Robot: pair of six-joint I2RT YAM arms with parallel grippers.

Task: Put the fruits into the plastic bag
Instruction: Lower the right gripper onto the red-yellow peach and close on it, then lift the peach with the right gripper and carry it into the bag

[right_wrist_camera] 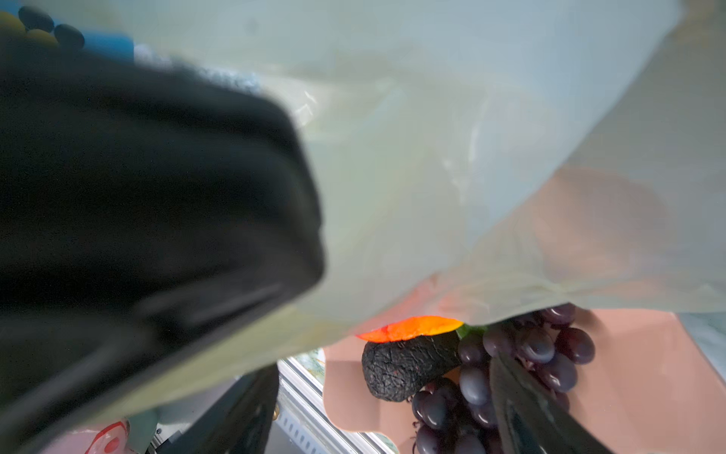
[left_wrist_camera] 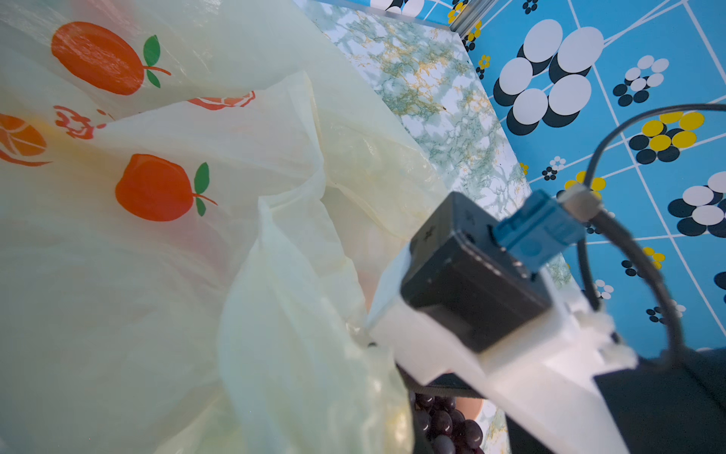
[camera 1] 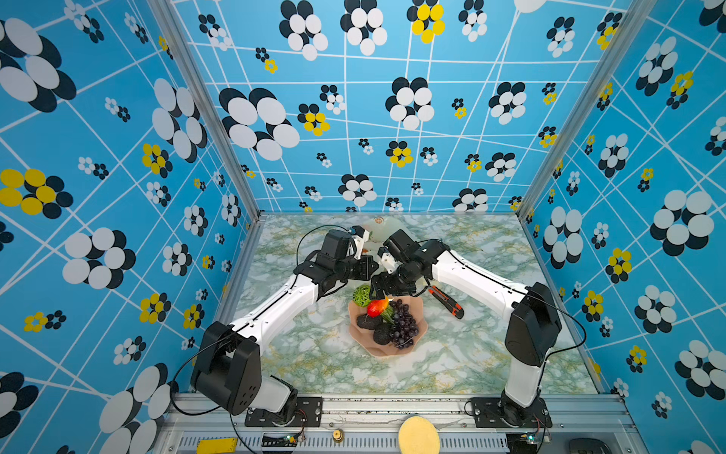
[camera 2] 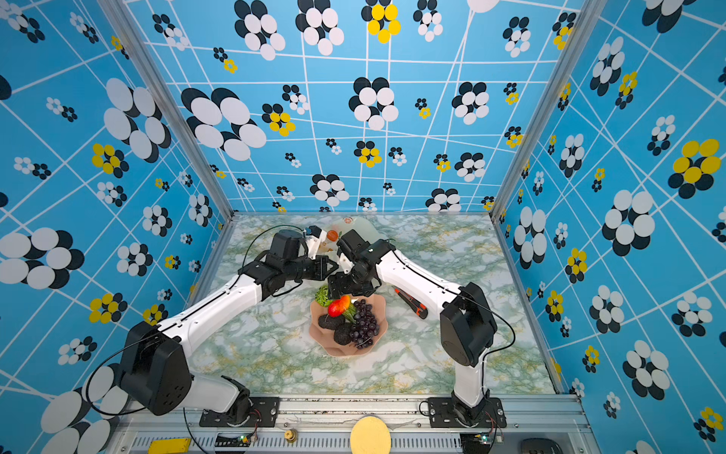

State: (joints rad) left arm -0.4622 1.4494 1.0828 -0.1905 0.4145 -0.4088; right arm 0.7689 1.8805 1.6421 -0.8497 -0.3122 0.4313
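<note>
The pale plastic bag [camera 1: 378,231] with orange prints lies at the back of the table, and it fills the left wrist view [left_wrist_camera: 157,255]. My left gripper [camera 1: 369,268] is shut on a fold of the bag, and its fingers are hidden under the plastic. On the pink dish [camera 1: 393,350] lie the fruits: a bumpy green ball [camera 1: 362,295], a red-yellow mango [camera 1: 378,307], dark grapes [camera 1: 402,324] and two black ovals [camera 1: 368,321]. My right gripper [right_wrist_camera: 383,377] hangs open over the dish's far end, below the bag's edge [right_wrist_camera: 432,157]. A black oval [right_wrist_camera: 408,369] and the grapes [right_wrist_camera: 550,353] lie under its jaws.
A red-and-black utility knife [camera 1: 446,302] lies on the marble table right of the dish, under the right forearm. The two wrists crowd together above the dish's far rim. A yellow round disc [camera 1: 418,434] sits on the front rail. Patterned walls close in three sides.
</note>
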